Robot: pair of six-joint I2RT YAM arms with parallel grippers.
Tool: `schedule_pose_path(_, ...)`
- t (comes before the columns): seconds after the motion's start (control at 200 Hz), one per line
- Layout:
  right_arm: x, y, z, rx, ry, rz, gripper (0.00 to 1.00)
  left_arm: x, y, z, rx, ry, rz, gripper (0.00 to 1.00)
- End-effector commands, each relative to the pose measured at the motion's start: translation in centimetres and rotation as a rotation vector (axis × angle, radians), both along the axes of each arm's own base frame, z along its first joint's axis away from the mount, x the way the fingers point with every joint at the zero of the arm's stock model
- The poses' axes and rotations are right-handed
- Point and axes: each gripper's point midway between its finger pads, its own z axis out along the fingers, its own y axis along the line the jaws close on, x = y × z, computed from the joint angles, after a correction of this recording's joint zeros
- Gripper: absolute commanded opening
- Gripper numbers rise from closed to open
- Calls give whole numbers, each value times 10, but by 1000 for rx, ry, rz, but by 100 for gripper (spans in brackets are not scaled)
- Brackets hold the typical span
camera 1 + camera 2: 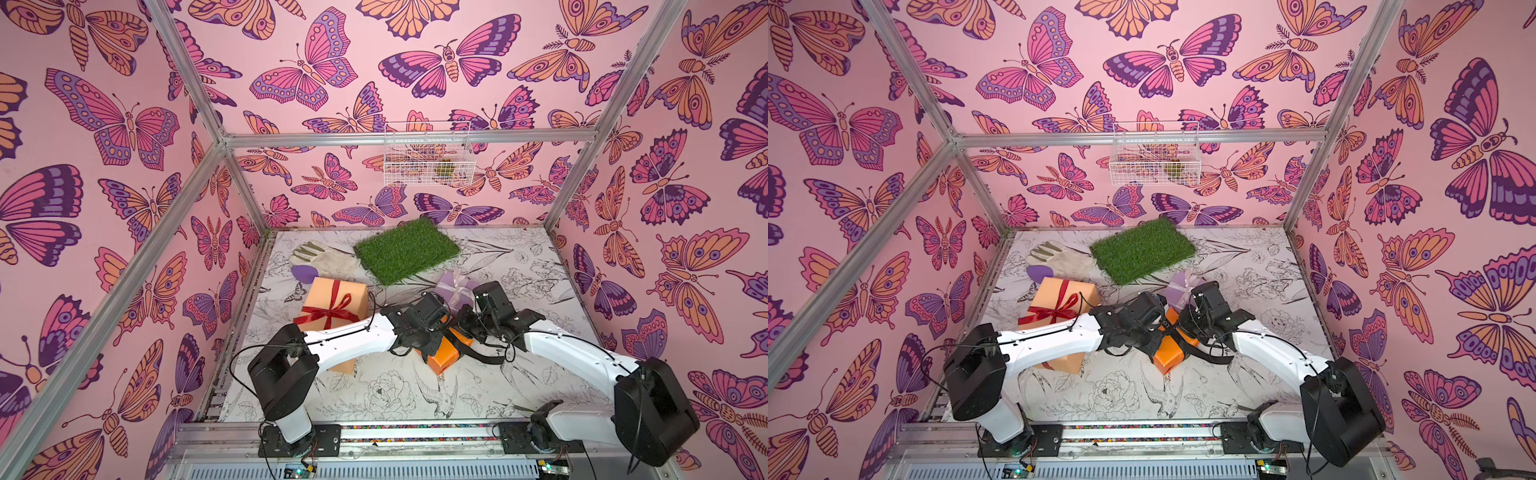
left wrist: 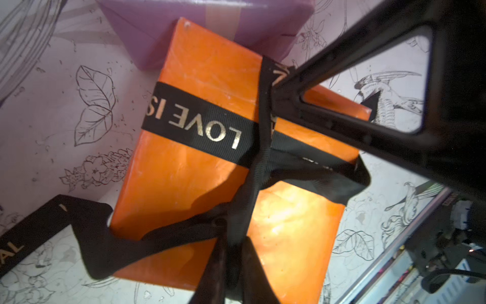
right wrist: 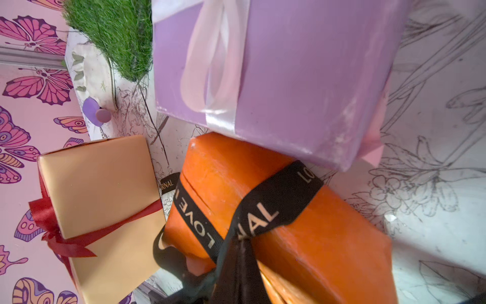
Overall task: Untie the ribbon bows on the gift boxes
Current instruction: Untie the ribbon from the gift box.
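The small orange gift box [image 1: 442, 359] lies mid-table, wrapped in a black ribbon [image 2: 200, 123] lettered "LOVE IS". Both grippers hang over it. My left gripper [image 2: 234, 237] is shut on a black strand beside the knot. My right gripper [image 3: 240, 244] is shut on the loop lettered "AL" [image 3: 260, 215]; its finger frame [image 2: 368, 110] crosses the left wrist view. One ribbon tail [image 1: 482, 357] trails onto the table. The peach box [image 1: 332, 299] keeps its red bow [image 1: 332, 311]. The lilac box [image 3: 302, 79], touching the orange one, keeps its pale bow [image 3: 218, 65].
A green turf mat [image 1: 407, 251] lies at the back, with a pale glove [image 1: 324, 257] and a purple disc [image 1: 303, 273] to its left. A white wire basket [image 1: 428, 153] hangs on the back wall. The orange and lilac boxes crowd together under the arms, the peach box apart to the left.
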Motion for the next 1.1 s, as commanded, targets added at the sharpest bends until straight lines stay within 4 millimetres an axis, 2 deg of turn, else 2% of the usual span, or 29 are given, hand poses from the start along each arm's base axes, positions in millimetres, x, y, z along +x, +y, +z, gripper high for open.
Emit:
schedule_pose_path(0.0, 1, -9, -1, -30, -10, -26, 0, -6, 18, -10, 51, 8, 21, 7)
schedule_pose_path(0.095, 2, -19, 0, -33, -17, -53, 0, -10, 27, -13, 58, 13, 46, 0)
schedule_pose_path(0.396, 2, -66, -6, -85, -16, -159, 0, -22, 60, -22, 78, 29, 134, 0)
schedule_pose_path(0.581, -3, -97, -20, -98, 7, -240, 0, -31, 92, -33, 97, 51, 241, 0)
schedule_pose_path(0.746, -8, -110, -31, -106, 23, -281, 0, -37, 118, -49, 121, 87, 329, 0)
schedule_pose_path(0.856, -10, -111, -36, -104, 39, -279, 0, -37, 119, -52, 123, 103, 332, 0)
schedule_pose_path(0.886, -9, -109, -35, -96, 38, -268, 2, -36, 117, -51, 117, 105, 327, 9)
schedule_pose_path(0.921, -8, -105, -32, -84, 32, -247, 13, -35, 113, -47, 106, 106, 315, 29)
schedule_pose_path(0.946, -7, -103, -29, -77, 24, -235, 26, -34, 110, -44, 95, 104, 305, 44)
schedule_pose_path(0.971, -7, -101, -26, -70, 25, -225, 38, -33, 107, -40, 83, 100, 299, 55)
schedule_pose_path(1.036, -9, -101, -17, -75, 14, -211, 59, -28, 101, -28, 62, 76, 288, 67)
schedule_pose_path(1.096, -12, -102, -8, -84, -3, -195, 63, -22, 99, -15, 44, 42, 280, 69)
